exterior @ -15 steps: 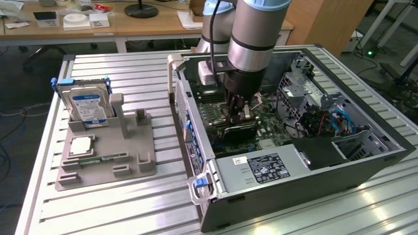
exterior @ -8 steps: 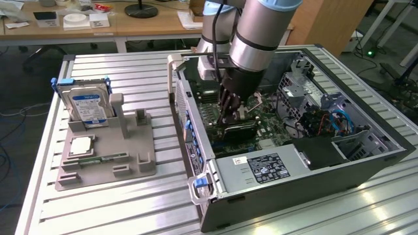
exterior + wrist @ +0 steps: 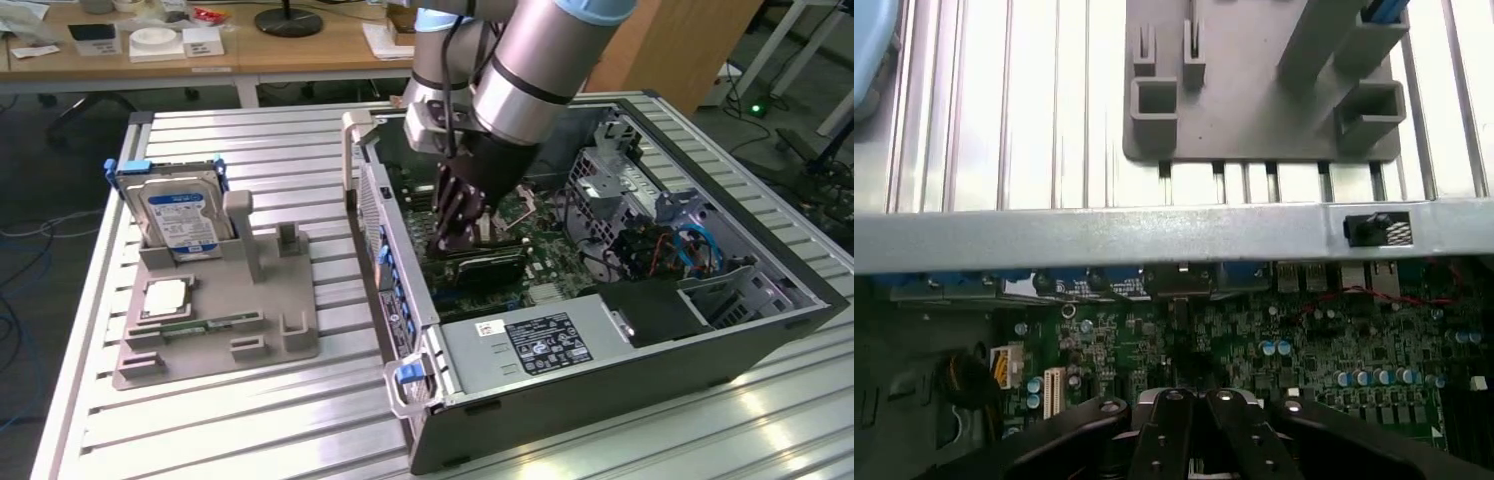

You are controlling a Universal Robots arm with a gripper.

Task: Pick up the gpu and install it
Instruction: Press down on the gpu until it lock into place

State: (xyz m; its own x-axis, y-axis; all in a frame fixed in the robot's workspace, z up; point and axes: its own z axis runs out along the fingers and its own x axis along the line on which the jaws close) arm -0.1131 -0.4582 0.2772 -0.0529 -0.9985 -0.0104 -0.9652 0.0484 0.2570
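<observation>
Gpu [image 3: 483, 262] inside computer case [image 3: 747, 345]

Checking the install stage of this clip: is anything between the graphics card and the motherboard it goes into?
Nothing visible is. The gripper is down inside the open computer case, with the graphics card lying low against the motherboard right beneath it. No cable or part shows between card and board, though the seating itself is hidden.

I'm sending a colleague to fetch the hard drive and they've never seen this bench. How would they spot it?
Start at the open computer case on the slatted metal table. Toward the exterior view's left of it lies a grey holder tray. The hard drive stands upright at the tray's far end: a silver box with a blue label in a blue-clipped bracket, unlike the small flat parts lying nearer.
</observation>
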